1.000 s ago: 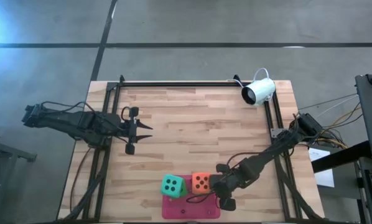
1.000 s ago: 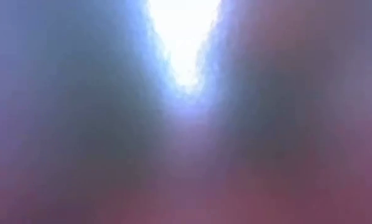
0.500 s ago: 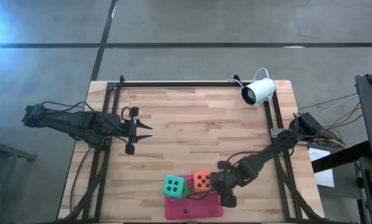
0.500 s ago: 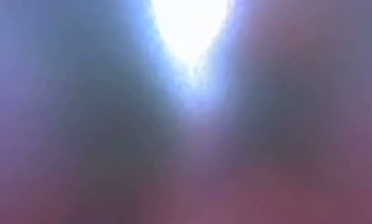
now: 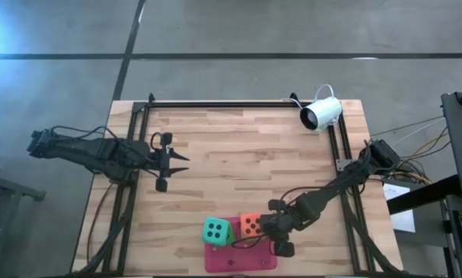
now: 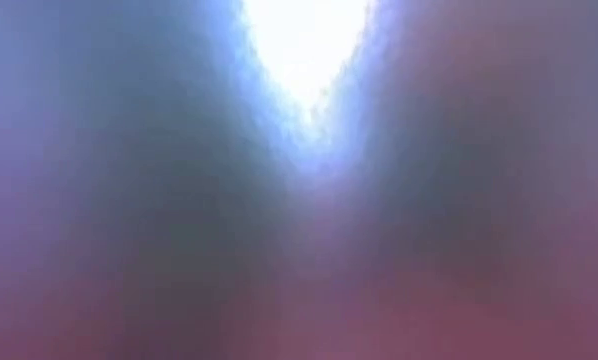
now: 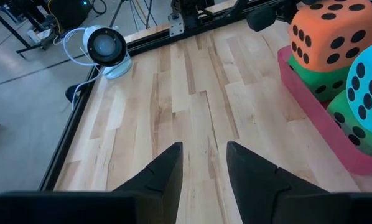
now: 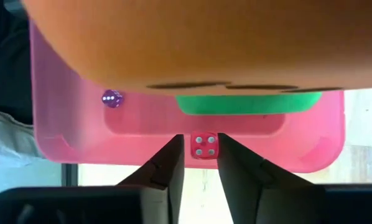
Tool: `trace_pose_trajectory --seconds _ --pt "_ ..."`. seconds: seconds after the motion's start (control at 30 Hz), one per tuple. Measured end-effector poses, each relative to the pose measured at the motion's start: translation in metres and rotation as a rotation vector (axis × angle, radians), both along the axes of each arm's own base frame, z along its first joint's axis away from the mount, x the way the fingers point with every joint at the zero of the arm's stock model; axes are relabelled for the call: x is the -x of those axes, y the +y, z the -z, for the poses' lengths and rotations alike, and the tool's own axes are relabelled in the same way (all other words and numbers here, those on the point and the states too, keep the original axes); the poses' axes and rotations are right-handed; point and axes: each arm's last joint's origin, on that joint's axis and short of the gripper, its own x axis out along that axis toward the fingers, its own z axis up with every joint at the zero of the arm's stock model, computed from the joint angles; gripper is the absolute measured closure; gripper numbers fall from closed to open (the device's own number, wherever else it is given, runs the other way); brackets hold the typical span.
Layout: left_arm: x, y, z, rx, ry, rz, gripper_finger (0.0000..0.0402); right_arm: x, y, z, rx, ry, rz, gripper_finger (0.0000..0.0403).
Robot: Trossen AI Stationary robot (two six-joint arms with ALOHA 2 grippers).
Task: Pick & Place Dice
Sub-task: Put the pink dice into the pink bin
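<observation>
**A:** Where are the dice found?

**B:** All are gathered at the middle of the surface's [image 5: 239, 147] near edge, piled on a pink tray [image 5: 239, 262]. The orange-red die [image 5: 251, 225] and the teal die [image 5: 215, 229] are perched on top, and two green dice [image 7: 316, 78] are seen beneath them from the left wrist.

**A:** How is the handling judged?

**B:** They are taken to be light and probably soft, like foam, with matte faces that should not slip. Two opposite flat faces should be pinched squarely. A corner grip would likely let the cube twist.

**A:** And the claws?

**B:** The right claw [image 5: 277, 235] is placed just beside the orange-red die, on its right. Whether it is shut on anything cannot be told. The left claw [image 5: 173, 161] is held moderately wide and empty, by the left edge, well apart from the pile.

**A:** What stands in the way?

**B:** The stack looks unsteady, so a nudge could topple the top dice. A tiny pink cube [image 8: 203, 145] and a tiny purple one [image 8: 112, 98] are lying on the tray. A white camera [image 5: 321, 113] is mounted at the far right corner, clear of the work.
</observation>
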Motion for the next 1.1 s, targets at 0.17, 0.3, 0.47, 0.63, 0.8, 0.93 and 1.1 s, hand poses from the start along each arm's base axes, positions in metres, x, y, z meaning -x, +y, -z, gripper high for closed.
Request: trace_pose_trajectory --seconds 0.17,0.3,0.47,0.63,0.8,0.93,1.1 --pt "0.0 0.0 -0.0001 0.0 0.0 0.0 0.0269 0.0002 0.0005 -0.0001 -0.016 0.01 0.006 0.0342" --pt "0.0 -0.0001 0.0 0.0 0.0 0.0 0.027 -0.0004 0.0007 0.0007 -0.014 0.007 0.007 0.0341" --pt "0.0 0.0 0.0 0.0 0.0 0.0 0.0275 -0.0008 0.001 0.0018 -0.012 0.007 0.006 0.0306" --pt "0.0 0.0 0.0 0.0 0.0 0.0 0.0273 -0.0006 0.0008 0.0022 -0.011 0.008 0.01 0.0274" --pt "0.0 0.0 0.0 0.0 0.0 0.0 0.0268 -0.0002 0.0006 0.0026 -0.009 0.012 0.01 0.0258" --pt "0.0 0.0 0.0 0.0 0.0 0.0 0.0272 0.0008 0.0 0.0002 -0.012 0.008 0.005 0.0255" --pt "0.0 0.0 0.0001 0.0 0.001 0.0 0.0275 0.0011 -0.0002 -0.0032 -0.003 -0.007 -0.027 0.0263"
